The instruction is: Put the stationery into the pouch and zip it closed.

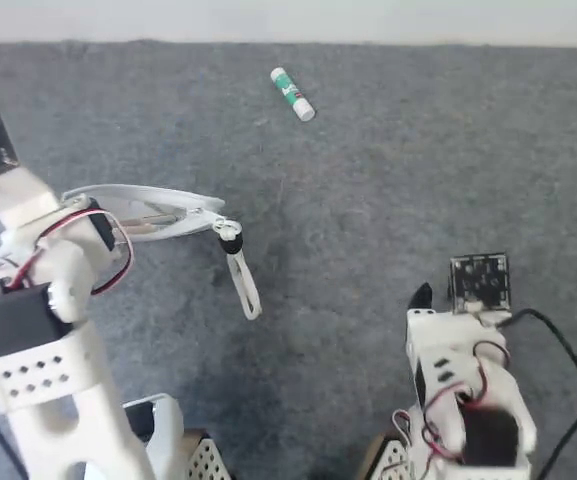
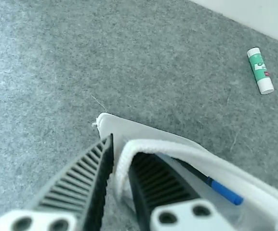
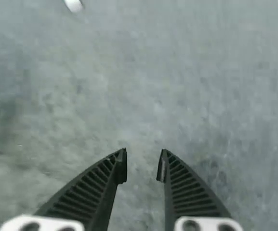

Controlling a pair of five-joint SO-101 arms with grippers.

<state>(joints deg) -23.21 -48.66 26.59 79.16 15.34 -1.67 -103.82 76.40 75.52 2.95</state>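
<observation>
The white pouch [image 1: 158,212] hangs over the grey carpet at the left, mouth open. In the left wrist view its rim [image 2: 143,147] sits pinched between the fingers of my left gripper [image 2: 120,147], which is shut on it. A blue pen [image 2: 223,191] shows inside the pouch. The pouch's wrist strap [image 1: 244,282] trails toward the middle of the table. A green-and-white glue stick [image 1: 293,94] [image 2: 260,70] lies alone near the far edge. My right gripper [image 3: 141,166] hangs open over bare carpet at the front right [image 1: 423,296], holding nothing.
Grey carpet [image 1: 388,180] covers the whole table, and a pale wall runs along its far edge. The two arm bases stand at the front left and front right. Between the pouch and the right arm lies free carpet.
</observation>
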